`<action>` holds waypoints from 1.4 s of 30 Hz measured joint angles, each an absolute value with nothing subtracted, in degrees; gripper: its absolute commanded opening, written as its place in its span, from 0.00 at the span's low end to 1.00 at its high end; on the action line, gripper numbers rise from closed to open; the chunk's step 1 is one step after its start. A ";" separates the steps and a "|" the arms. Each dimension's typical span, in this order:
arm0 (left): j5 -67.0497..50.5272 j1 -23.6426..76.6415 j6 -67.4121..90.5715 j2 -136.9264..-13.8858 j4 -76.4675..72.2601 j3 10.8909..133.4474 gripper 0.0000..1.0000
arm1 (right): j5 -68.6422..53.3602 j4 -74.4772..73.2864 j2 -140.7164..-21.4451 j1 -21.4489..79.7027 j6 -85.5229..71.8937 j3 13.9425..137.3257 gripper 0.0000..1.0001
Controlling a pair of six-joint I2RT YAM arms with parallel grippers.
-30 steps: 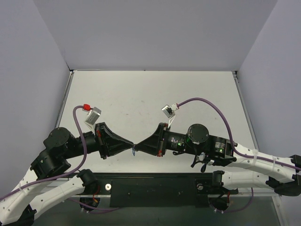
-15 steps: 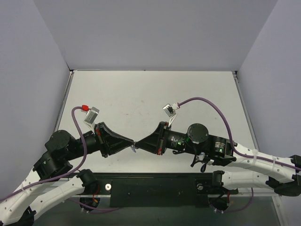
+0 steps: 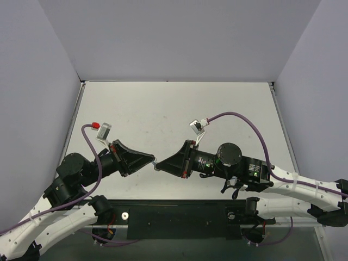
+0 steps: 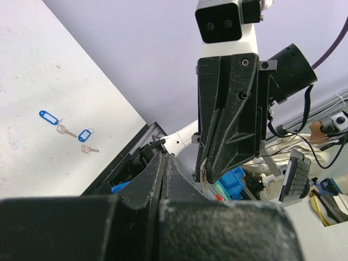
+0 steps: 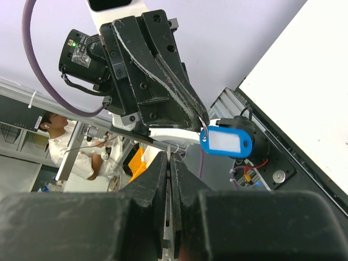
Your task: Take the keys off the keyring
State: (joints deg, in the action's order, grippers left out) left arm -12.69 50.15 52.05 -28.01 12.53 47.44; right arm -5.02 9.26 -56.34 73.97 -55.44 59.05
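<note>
From above, the left tool [image 3: 153, 161] and the right tool [image 3: 160, 163] meet tip to tip over the near part of the counter [image 3: 163, 109]; what sits between them is too small for me to make out.

On the left wrist camera, my own fingers [image 4: 157, 168] are pressed together; the right tool [image 4: 209, 174] faces me, fingers closed, with a sliver of the keyring [image 4: 202, 173] wire pinched at its tip; the keys [image 4: 65, 130] lie loose on the counter well to the left, each beside its blue tag [image 4: 49, 116].

On the right wrist camera, my own fingers [image 5: 163, 168] are together; the left tool [image 5: 201, 120] is clamped on the thin wire ring, and the ring's blue tag [image 5: 225, 140] hangs just off its tip, in the air.
</note>
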 measured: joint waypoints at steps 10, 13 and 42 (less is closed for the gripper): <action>-10.66 50.15 53.34 -27.75 12.16 47.27 0.00 | -5.37 9.47 -56.34 73.97 -55.44 59.05 0.00; -10.37 50.15 53.39 -27.75 12.16 47.27 0.00 | -5.37 9.45 -56.34 73.97 -55.44 59.05 0.00; 2.81 50.15 43.46 -27.66 37.19 55.72 0.00 | 18.94 -17.78 -49.91 73.95 -57.54 56.34 0.00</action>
